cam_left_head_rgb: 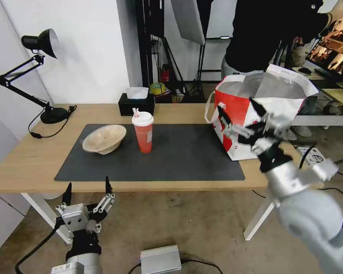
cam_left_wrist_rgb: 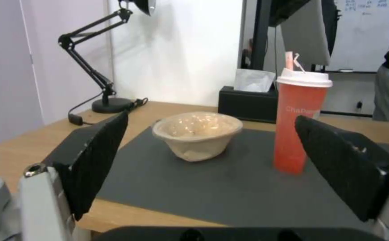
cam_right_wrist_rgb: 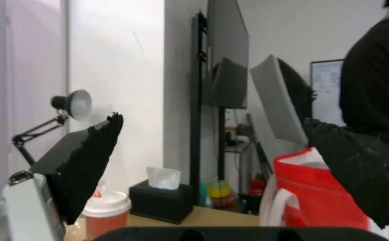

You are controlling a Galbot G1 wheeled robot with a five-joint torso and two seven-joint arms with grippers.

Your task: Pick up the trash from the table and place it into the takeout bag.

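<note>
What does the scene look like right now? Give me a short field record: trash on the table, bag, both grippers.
trash on mat: red drink cup upright; beige pulp bowl upright, to the cup's left, apart from it
takeout bag: upright at the table's right end, top open
left gripper: open, empty, below the table's front edge
right gripper: open, empty, raised in front of the bag
other items: black tissue box and desk lamp at the table's back
</note>
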